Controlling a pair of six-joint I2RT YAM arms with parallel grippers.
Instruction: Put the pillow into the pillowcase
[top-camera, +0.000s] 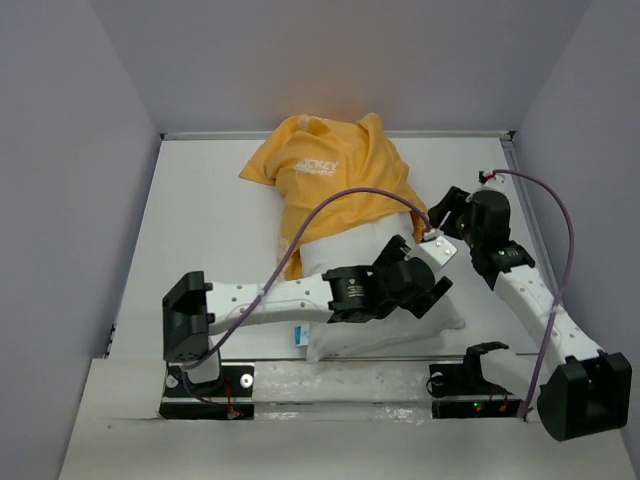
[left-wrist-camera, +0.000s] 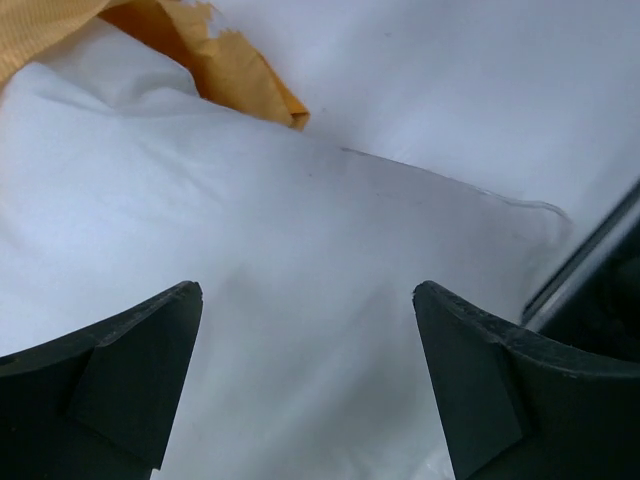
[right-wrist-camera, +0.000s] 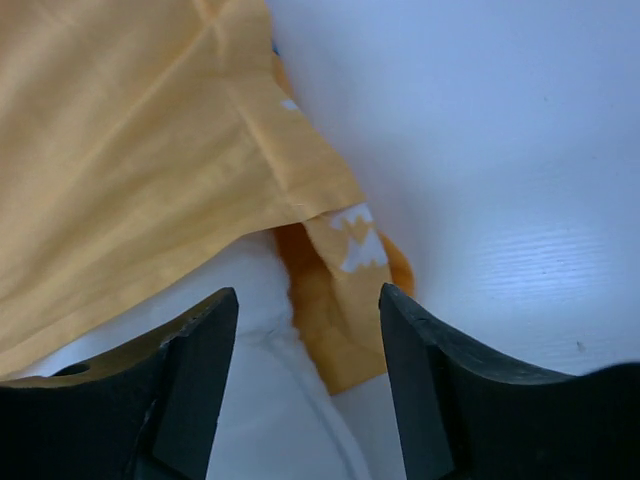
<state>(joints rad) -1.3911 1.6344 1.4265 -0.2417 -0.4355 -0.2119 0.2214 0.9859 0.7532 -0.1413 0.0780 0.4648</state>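
The orange-yellow pillowcase (top-camera: 330, 165) lies bunched at the back middle of the table, pulled over the far end of the white pillow (top-camera: 345, 245). The pillow's near end sticks out toward the arms. My left gripper (top-camera: 435, 290) hovers over the pillow's near right part. In the left wrist view it (left-wrist-camera: 308, 290) stands wide open above plain white pillow (left-wrist-camera: 300, 220), with the pillowcase edge (left-wrist-camera: 235, 75) at the upper left. My right gripper (top-camera: 440, 212) is at the pillowcase's right side. It (right-wrist-camera: 307, 298) is open, straddling the pillowcase hem (right-wrist-camera: 345, 290) without gripping it, beside the pillow (right-wrist-camera: 250, 410).
The white table (top-camera: 200, 220) is boxed in by grey walls on the left, back and right. Purple cables (top-camera: 345, 195) arc over the pillow and along the right arm. A metal rail (left-wrist-camera: 590, 255) shows at the right in the left wrist view.
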